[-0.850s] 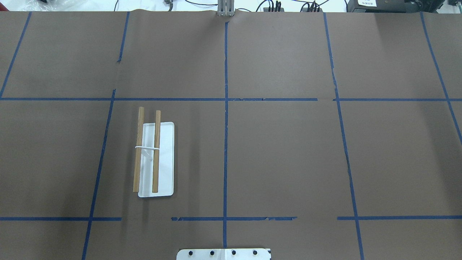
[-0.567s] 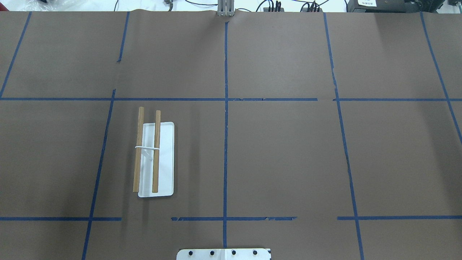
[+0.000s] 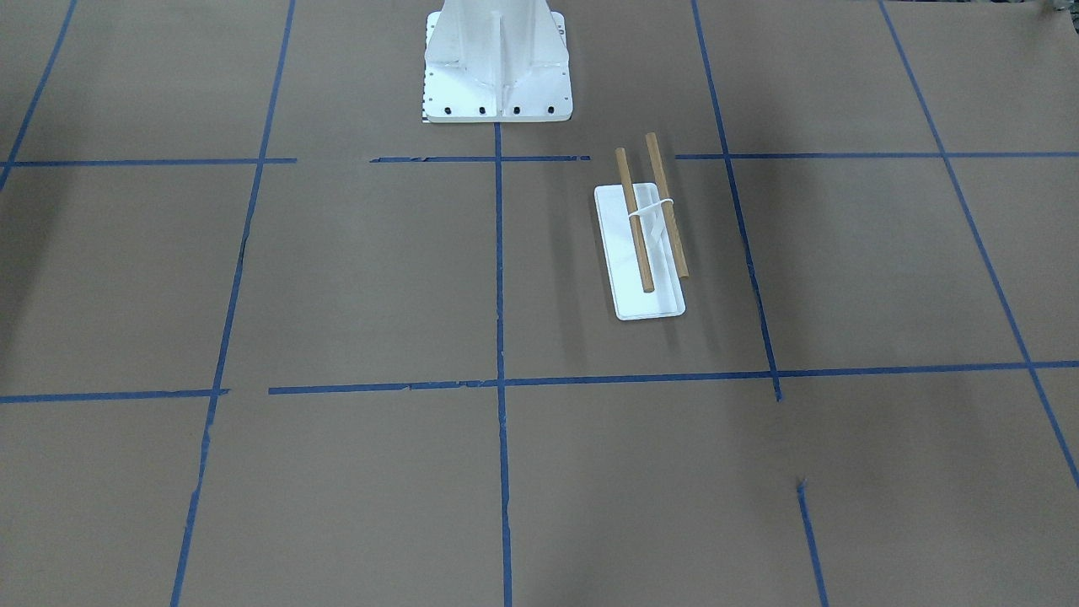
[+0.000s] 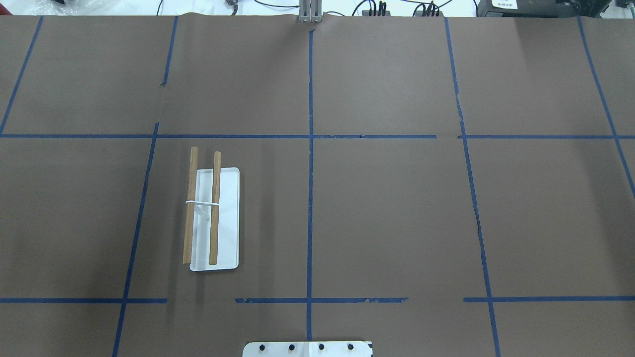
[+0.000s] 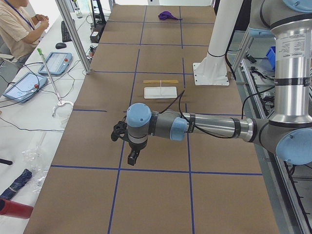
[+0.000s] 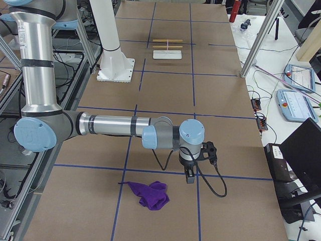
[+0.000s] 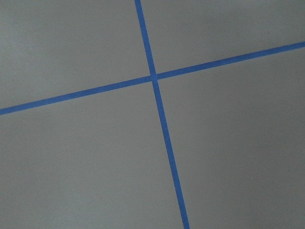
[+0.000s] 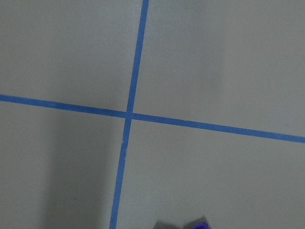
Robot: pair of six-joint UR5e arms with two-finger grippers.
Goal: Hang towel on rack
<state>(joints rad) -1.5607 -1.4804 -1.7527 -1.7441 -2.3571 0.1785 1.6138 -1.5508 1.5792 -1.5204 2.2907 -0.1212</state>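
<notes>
The rack [image 4: 228, 223] is a white tray base with two wooden bars [image 4: 215, 208] on the robot's left half of the table; it also shows in the front view [image 3: 624, 270]. The purple towel [image 6: 150, 195] lies crumpled at the table's right end, far from the rack, and a corner shows in the right wrist view [image 8: 200, 225]. My right gripper [image 6: 189, 176] hangs just beside the towel, apart from it. My left gripper [image 5: 132, 157] hangs over bare table at the left end. Both show only in side views, so I cannot tell if they are open or shut.
The robot's white pedestal [image 3: 497, 59] stands at the table's near middle edge. Blue tape lines [image 4: 310, 198] grid the brown table cover. An operator [image 5: 19, 29] sits beside tablets [image 5: 53, 62] off the table's far side.
</notes>
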